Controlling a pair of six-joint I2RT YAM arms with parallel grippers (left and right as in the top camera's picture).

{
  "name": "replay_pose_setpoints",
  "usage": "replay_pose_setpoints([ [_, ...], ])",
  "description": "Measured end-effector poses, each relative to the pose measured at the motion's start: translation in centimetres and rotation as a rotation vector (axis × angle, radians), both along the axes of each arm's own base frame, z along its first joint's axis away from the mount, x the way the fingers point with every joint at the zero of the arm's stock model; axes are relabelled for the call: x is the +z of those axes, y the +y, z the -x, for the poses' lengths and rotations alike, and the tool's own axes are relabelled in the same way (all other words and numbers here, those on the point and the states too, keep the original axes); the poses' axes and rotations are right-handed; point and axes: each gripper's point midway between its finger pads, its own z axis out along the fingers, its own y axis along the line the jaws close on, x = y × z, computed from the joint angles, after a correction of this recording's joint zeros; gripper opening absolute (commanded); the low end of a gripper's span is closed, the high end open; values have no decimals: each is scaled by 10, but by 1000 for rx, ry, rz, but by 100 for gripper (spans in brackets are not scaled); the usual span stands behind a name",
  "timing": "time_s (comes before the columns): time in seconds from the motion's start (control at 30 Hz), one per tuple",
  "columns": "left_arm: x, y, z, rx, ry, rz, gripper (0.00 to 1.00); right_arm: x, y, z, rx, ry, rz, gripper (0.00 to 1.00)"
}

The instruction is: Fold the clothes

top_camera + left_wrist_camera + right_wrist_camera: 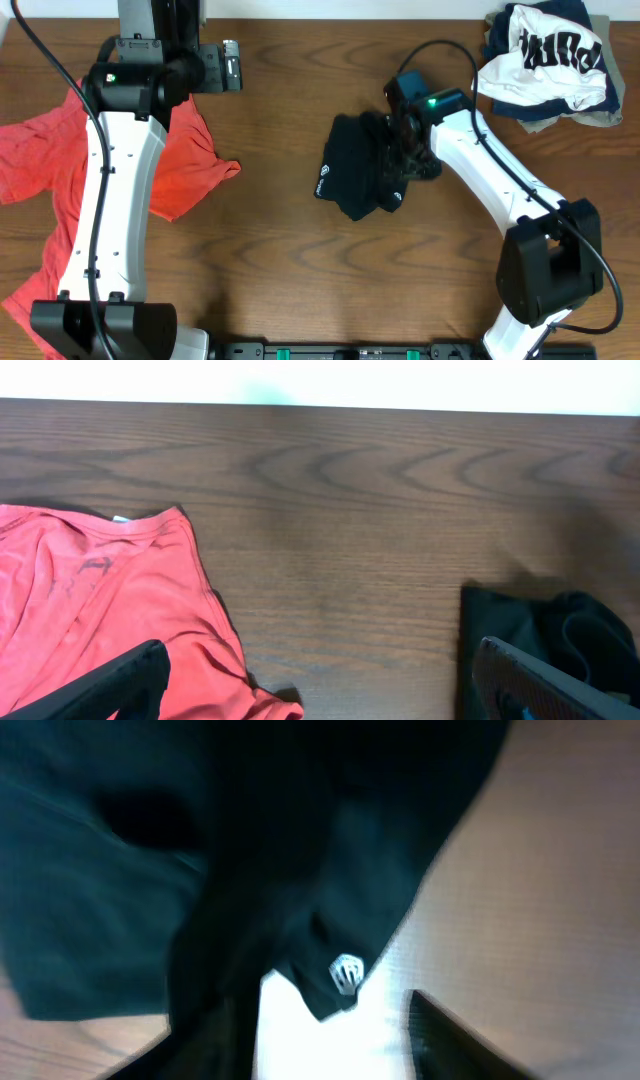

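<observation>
One black T-shirt (350,172), one coral-red T-shirt (40,160), apart

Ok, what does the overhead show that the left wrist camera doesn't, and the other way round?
Only overhead: the white-and-navy garment pile at top right, the right arm reaching onto the black T-shirt, and that shirt's small white logo.
Only left wrist: the neckline of the coral-red T-shirt with a pale tag, a faint print below it, and the left fingers spread wide, nothing between them.
Both: the coral-red T-shirt, an edge of the black T-shirt, the wooden table.
</observation>
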Motion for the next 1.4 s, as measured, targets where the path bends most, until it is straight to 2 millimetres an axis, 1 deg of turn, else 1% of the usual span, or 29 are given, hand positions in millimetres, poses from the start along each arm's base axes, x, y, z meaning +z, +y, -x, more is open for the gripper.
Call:
replay_pose_setpoints([
  [0.07, 0, 0, 0, 0, 0, 0, 98, 13, 5, -16, 7, -67, -16, 67],
  [0.17, 0, 0, 0, 0, 0, 0, 98, 30, 9, -32, 13, -152, -32, 67],
  [0.23, 0, 0, 0, 0, 0, 1, 98, 34, 8, -35, 14, -167, -30, 66],
  [0.3, 0, 0, 0, 0, 0, 0, 98, 33, 8, -35, 16, -168, -27, 61],
  [0.43, 0, 0, 0, 0, 0, 1, 98, 27, 8, -35, 23, -156, -18, 56],
  [0.5, 0, 0, 0, 1, 0, 1, 98, 18, 10, -34, 33, -134, -6, 41],
  [0.6, 0, 0, 0, 3, 1, 3, 98, -5, 7, -32, 7, -80, 36, 1],
  [0.67, -1, 0, 1, 5, 7, 4, 98, -16, 1, -30, -30, -51, 74, 1],
  [0.7, -1, 0, 1, 5, 9, 5, 98, -18, -2, -30, -44, -46, 88, 1],
  [0.8, -1, 0, 1, 6, 8, 5, 98, -15, -17, -30, -94, -39, 114, 1],
  [0.93, -1, 0, 1, 5, 8, 5, 98, -8, -52, -29, -177, -10, 136, 1],
  [1.0, -1, 0, 1, 6, 8, 5, 98, -9, -66, -32, -209, -7, 137, 1],
  [1.03, -1, 0, 1, 7, 8, 6, 98, -13, -73, -33, -224, -6, 134, 6],
  [1.07, -1, 0, 1, 7, 8, 7, 98, -16, -77, -32, -232, -3, 132, 18],
  [1.1, -1, 0, 1, 7, 8, 7, 98, -23, -80, -31, -234, 2, 129, 39],
  [1.17, -1, 0, 1, 7, 8, 7, 98, -35, -80, -23, -227, 27, 120, 64],
  [1.2, -1, 0, 1, 7, 8, 7, 98, -42, -78, -15, -221, 52, 110, 74],
  [1.27, -1, 0, 1, 7, 8, 7, 98, -46, -76, -10, -210, 73, 96, 82],
  [1.33, -1, 0, 1, 8, 8, 7, 98, -48, -73, -8, -201, 83, 67, 88],
  [1.4, -1, 0, 1, 7, 8, 7, 98, -47, -69, -11, -176, 81, 13, 90],
])
